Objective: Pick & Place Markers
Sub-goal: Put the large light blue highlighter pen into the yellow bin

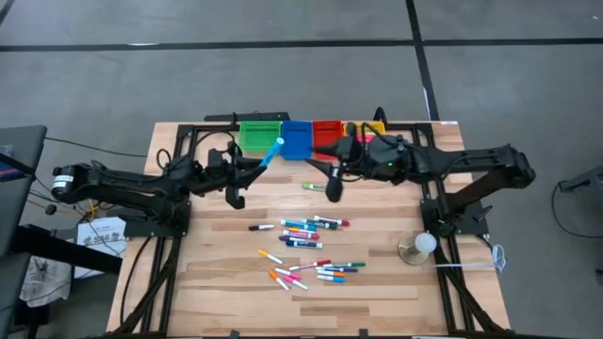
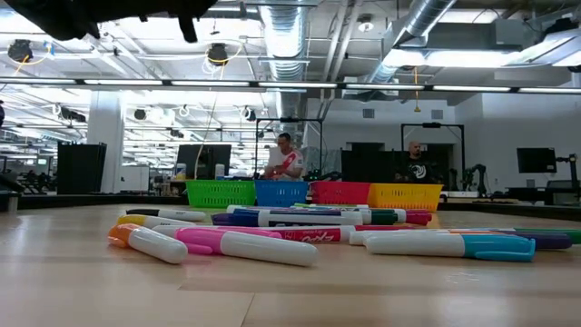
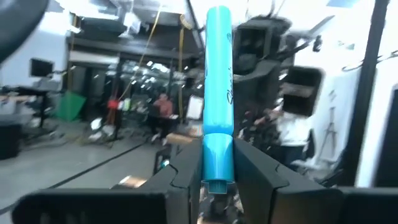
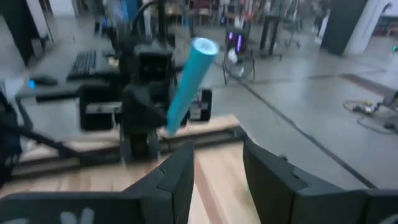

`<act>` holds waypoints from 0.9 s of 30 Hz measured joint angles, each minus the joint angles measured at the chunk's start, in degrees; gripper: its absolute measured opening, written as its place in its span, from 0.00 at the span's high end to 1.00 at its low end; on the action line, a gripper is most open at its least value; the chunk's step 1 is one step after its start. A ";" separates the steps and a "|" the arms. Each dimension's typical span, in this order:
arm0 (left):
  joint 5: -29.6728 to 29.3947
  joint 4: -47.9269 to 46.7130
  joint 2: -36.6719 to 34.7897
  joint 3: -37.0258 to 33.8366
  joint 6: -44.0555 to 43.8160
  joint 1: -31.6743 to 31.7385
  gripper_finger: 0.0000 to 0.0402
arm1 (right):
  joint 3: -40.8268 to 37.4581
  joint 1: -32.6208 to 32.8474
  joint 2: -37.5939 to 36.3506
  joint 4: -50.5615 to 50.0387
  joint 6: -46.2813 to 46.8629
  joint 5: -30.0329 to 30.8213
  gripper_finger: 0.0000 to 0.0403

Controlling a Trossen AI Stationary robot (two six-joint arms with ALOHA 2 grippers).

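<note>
My left gripper (image 1: 256,168) is raised in front of the green bin (image 1: 259,137) and blue bin (image 1: 296,139) and is shut on a light-blue marker (image 1: 272,153). The marker's free end points toward the blue bin. My right gripper (image 1: 327,181) hangs open, holds nothing, and faces the left one; its wrist view shows the light-blue marker (image 4: 189,81) slanting upward. The red bin (image 1: 326,132) and yellow bin (image 1: 372,129) complete the row at the far edge. Many markers (image 1: 306,231) lie flat mid-table, and the markers (image 2: 272,238) fill the low view's foreground. One green marker (image 1: 313,187) lies alone. My left gripper pinches the light-blue marker near its cap end (image 3: 217,163), between the two fingers (image 3: 184,174). The marker lies along the fingers, and most of its length (image 3: 217,81) sticks out past their tips. It is lifted clear of the table and tilted upward.
A pale round object (image 1: 419,247) stands on the table's right side, near the right arm's base. Both arms' dark frames (image 1: 170,217) run along the table's sides. Bare wood lies near the front edge (image 1: 301,311). People (image 2: 286,162) sit in the room beyond.
</note>
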 joint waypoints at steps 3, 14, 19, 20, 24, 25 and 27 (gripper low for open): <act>0.17 0.83 -0.01 0.00 0.01 -1.63 0.80 | -0.02 -0.45 2.33 4.30 -0.46 -0.15 0.68; 0.00 1.77 0.00 0.00 0.02 -3.11 0.80 | -0.09 -0.43 9.87 19.54 -0.53 -6.25 0.68; 0.02 1.69 0.00 0.00 0.02 -3.11 0.80 | -0.07 -1.50 11.59 24.42 -0.44 -8.86 0.68; 0.01 1.63 0.00 0.00 0.02 -3.11 0.80 | -0.07 -1.70 11.76 24.66 -0.43 -9.51 0.68; 0.01 1.51 0.00 0.00 0.02 -3.11 0.80 | -0.04 -1.96 11.78 25.26 0.00 -10.90 0.68; 0.02 1.50 0.00 0.00 0.02 -3.11 0.80 | -0.04 -1.96 11.78 25.23 -0.02 -10.88 0.68; 0.02 1.37 0.00 0.00 0.02 -3.11 0.80 | -0.04 -1.98 11.78 25.45 -0.08 -11.25 0.68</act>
